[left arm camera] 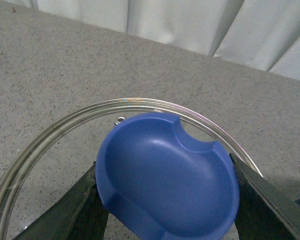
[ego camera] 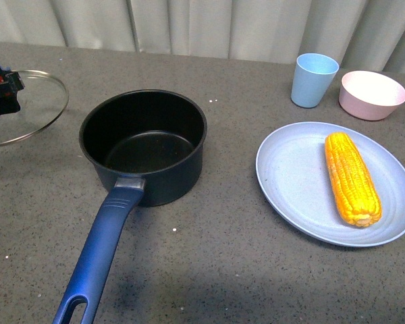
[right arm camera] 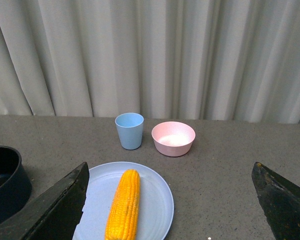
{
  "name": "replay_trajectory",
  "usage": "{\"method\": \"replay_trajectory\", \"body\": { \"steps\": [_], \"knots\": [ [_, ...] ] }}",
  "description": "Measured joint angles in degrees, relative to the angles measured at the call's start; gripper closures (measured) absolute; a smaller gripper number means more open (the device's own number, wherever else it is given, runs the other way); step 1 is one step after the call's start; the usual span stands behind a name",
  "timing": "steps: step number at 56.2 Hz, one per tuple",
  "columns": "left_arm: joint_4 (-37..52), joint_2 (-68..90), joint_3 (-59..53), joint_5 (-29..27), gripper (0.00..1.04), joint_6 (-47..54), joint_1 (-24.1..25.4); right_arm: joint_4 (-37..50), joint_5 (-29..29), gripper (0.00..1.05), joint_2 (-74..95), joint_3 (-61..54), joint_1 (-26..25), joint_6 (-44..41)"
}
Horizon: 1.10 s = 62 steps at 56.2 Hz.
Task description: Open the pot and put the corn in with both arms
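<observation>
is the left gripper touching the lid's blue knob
Touching. In the left wrist view the left gripper has both fingers pressed against the sides of the blue knob.

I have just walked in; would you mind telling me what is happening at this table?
The robot is partway through putting corn in a pot. Its left pincer is shut on the blue knob of the glass lid, holding it off to the left of the pot, which stands open and empty. The corn lies untouched on the blue plate. The right pincer is open, facing the corn and not yet touching it.
</observation>
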Motion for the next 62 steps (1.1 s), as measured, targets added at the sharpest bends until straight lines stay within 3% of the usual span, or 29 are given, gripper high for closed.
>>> {"method": "replay_trajectory", "body": {
  "steps": [27, 55, 62],
  "knots": [
    [1.84, 13.11, 4.35, -0.09, 0.46, -1.03, 0.79, 0.0, 0.0, 0.09, 0.0, 0.0, 0.0, 0.0],
    [1.68, 15.74, 6.62, -1.09, 0.46, -2.25, 0.17, 0.0, 0.0, 0.09, 0.0, 0.0, 0.0, 0.0],
    [1.75, 15.74, 6.58, -1.09, 0.27, -2.47, 0.17, 0.0, 0.0, 0.09, 0.0, 0.0, 0.0, 0.0]
  ]
}}
